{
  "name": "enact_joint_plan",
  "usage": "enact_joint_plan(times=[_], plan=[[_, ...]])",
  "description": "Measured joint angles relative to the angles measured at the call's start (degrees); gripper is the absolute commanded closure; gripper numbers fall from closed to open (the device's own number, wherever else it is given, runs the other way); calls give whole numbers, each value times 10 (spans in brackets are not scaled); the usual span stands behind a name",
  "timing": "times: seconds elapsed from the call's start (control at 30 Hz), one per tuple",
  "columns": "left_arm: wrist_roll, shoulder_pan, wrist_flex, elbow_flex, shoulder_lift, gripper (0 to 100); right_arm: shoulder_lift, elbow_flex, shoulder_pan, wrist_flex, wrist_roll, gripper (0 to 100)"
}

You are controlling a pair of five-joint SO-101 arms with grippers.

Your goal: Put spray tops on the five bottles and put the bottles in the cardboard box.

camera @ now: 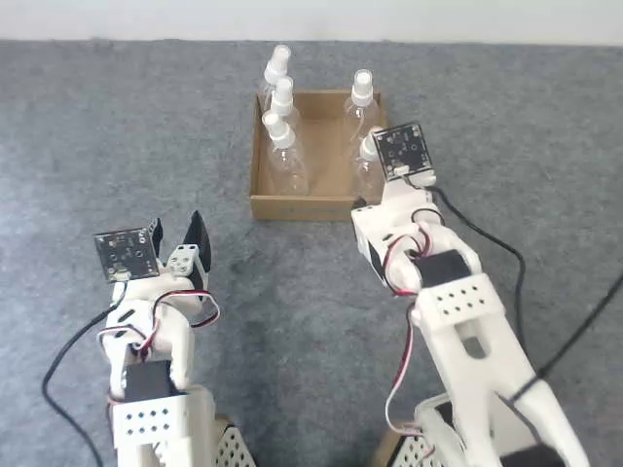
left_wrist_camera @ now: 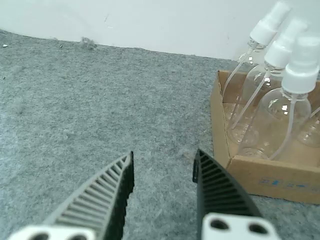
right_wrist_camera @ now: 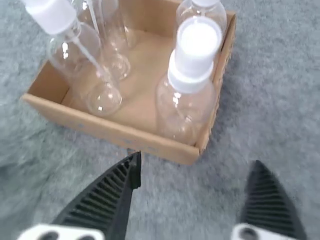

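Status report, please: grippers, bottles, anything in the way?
Left gripper open, empty. Right gripper open, empty, at the cardboard box. Five bottles capped, standing in box. Nothing blocking.

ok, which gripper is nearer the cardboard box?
Right. The right gripper is just in front of the cardboard box; the left gripper sits farther back over the carpet.

Cardboard box (left_wrist_camera: 240, 170) bears illegible blue print (left_wrist_camera: 287, 184).

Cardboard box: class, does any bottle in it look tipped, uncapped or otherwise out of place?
Nothing stands out. All five bottles stand upright inside the cardboard box, each wearing a white spray top. The left gripper and right gripper sit outside it, jaws open and empty.
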Motion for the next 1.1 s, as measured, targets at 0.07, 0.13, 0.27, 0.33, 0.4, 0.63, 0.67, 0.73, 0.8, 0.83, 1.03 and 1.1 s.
enact_joint_plan(times=[0.07,0.13,0.27,0.33,0.4,0.63,0.67,0.73,0.8,0.83,1.03,1.1], plan=[[0,0,0,0,0,815,-25,0,-1,18,0,848],[0,0,0,0,0,818,-55,10,-1,32,0,854],[0,0,0,0,0,820,-122,54,-1,36,0,863],[0,0,0,0,0,825,-162,76,-1,40,0,908],[0,0,0,0,0,860,-202,105,-1,40,0,960],[-3,0,0,0,0,990,-350,189,-1,40,1,992],[-10,0,0,0,0,990,-369,200,-1,40,1,992],[-22,0,0,0,0,990,-406,221,0,41,1,992],[-23,0,0,0,0,990,-438,243,2,41,1,991],[-23,2,0,0,0,990,-452,252,7,41,1,991],[-23,4,0,0,0,990,-516,295,52,41,1,989],[-23,4,0,0,0,990,-529,309,55,41,1,989]])
